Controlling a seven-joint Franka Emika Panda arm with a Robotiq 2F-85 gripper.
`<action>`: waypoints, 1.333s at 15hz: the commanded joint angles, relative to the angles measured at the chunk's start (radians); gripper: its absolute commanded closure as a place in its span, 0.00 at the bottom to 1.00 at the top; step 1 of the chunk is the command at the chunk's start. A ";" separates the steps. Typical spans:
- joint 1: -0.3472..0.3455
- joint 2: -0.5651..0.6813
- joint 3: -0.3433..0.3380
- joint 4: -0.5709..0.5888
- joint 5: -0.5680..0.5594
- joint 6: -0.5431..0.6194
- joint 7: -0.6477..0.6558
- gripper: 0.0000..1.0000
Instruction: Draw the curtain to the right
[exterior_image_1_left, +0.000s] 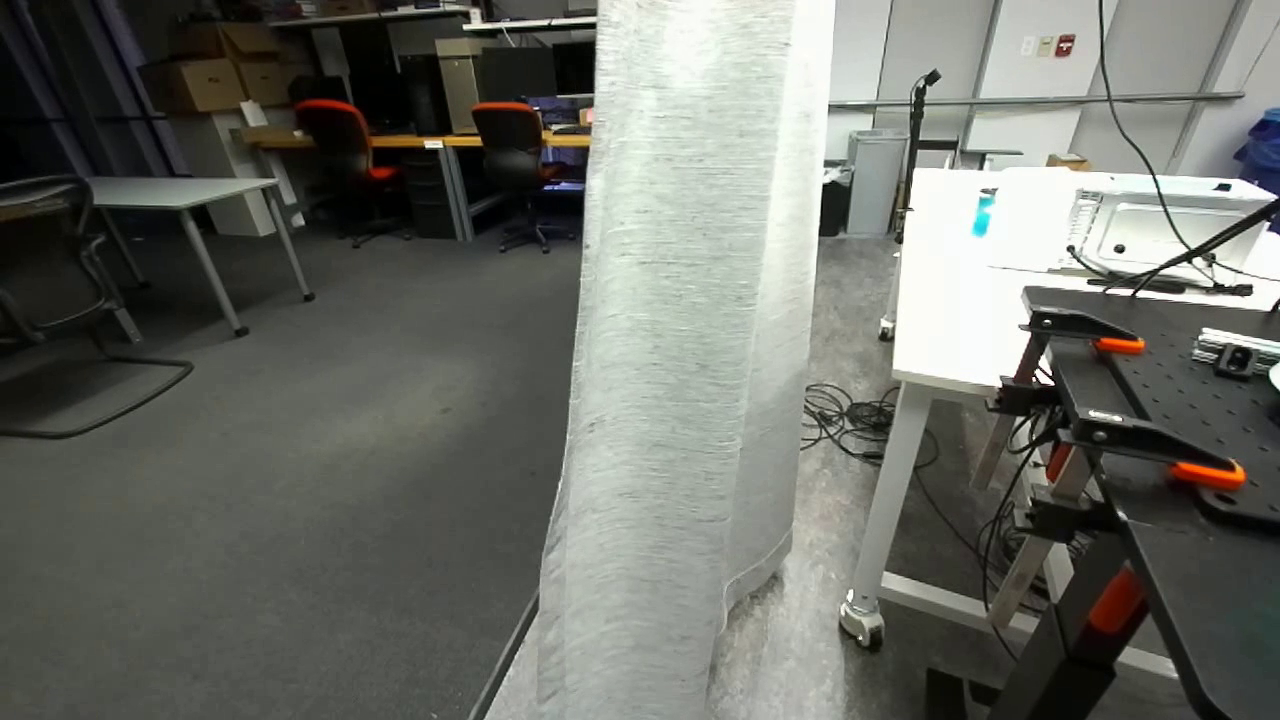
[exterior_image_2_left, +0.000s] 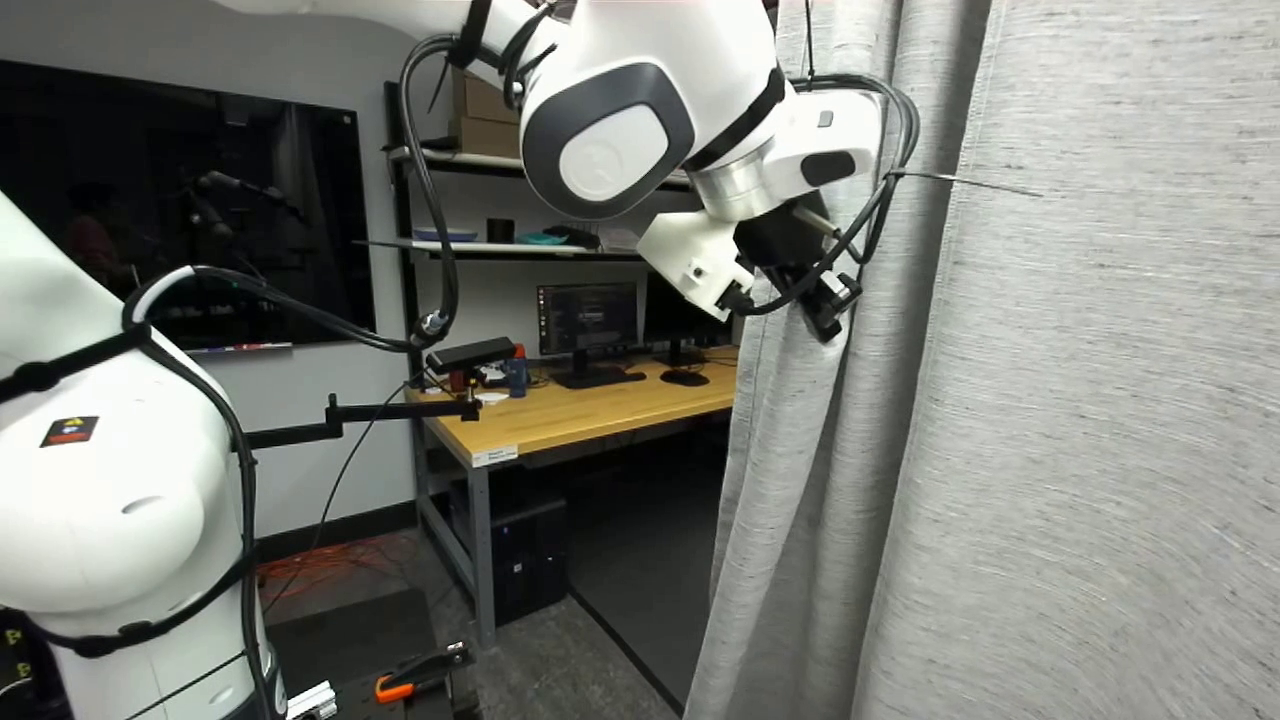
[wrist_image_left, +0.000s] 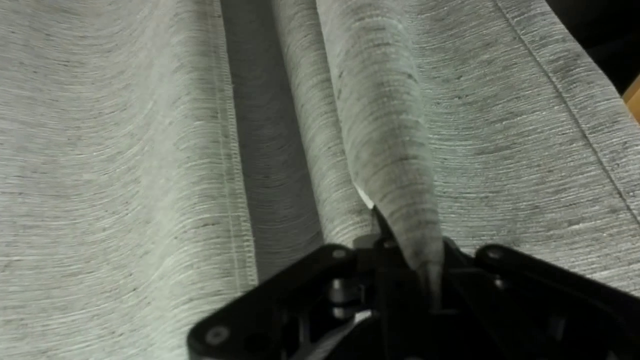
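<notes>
The curtain (exterior_image_1_left: 680, 350) is pale grey-white woven fabric hanging in vertical folds. In an exterior view it is a narrow tall strip in the middle. In an exterior view it fills the right side as a broad curtain (exterior_image_2_left: 1100, 400) with several folds. My gripper (exterior_image_2_left: 835, 305) is up at the folds near its left edge. In the wrist view, the gripper (wrist_image_left: 412, 257) is shut on a pinched fold of the curtain (wrist_image_left: 385, 125), which tapers down between the fingers. The fingertips are partly hidden by cloth, and the gripper is hidden in the exterior view with the narrow strip.
A wooden desk (exterior_image_2_left: 600, 400) with monitors stands behind the curtain's left edge. A white table (exterior_image_1_left: 950, 300) and a black table (exterior_image_1_left: 1180, 420) with orange-tipped clamps stand right of the curtain. Cables (exterior_image_1_left: 850, 420) lie on the floor. Office chairs (exterior_image_1_left: 510, 150) stand behind.
</notes>
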 joint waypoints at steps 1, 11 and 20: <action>0.003 0.013 0.001 -0.035 -0.003 0.003 -0.005 0.98; -0.024 0.029 0.073 -0.086 -0.051 -0.023 0.023 0.14; -0.032 -0.061 0.168 -0.127 -0.141 0.016 0.043 0.00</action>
